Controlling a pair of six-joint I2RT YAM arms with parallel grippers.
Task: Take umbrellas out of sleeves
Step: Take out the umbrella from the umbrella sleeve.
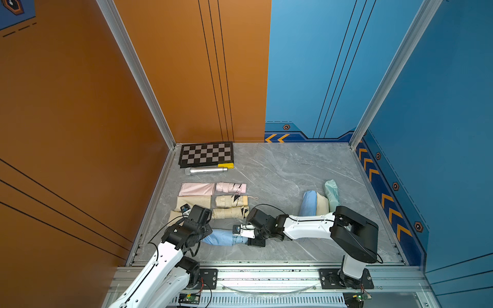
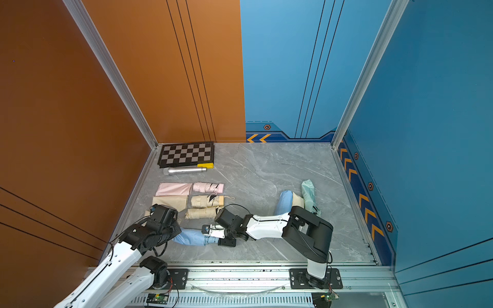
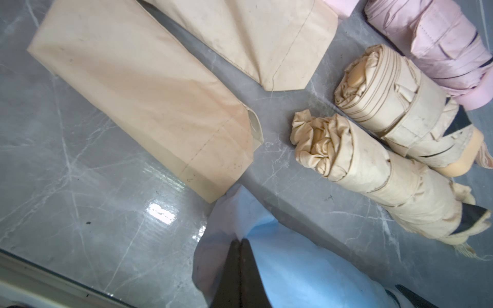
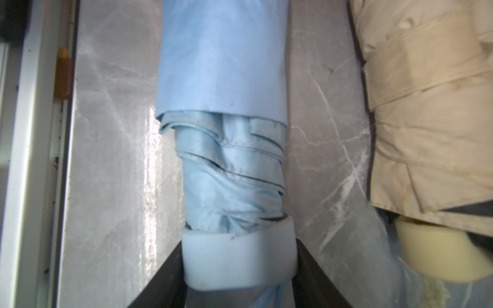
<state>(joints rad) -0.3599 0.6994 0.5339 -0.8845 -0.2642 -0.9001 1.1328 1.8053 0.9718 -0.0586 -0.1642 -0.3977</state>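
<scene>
A light blue sleeve lies near the front of the table, and a crinkly light blue umbrella sticks partly out of its mouth. My left gripper is shut, pinching the sleeve's closed end. My right gripper is shut on the umbrella's stubby pale blue handle, one finger on each side. In both top views the two grippers face each other along the sleeve, left wrist at its left end, right gripper at its right end.
Behind lie a flat pink sleeve, a pink umbrella, two flat cream sleeves and two cream umbrellas. Light blue, cream and mint bundles lie at the right. A silver cylinder and checkerboard sit at the back left.
</scene>
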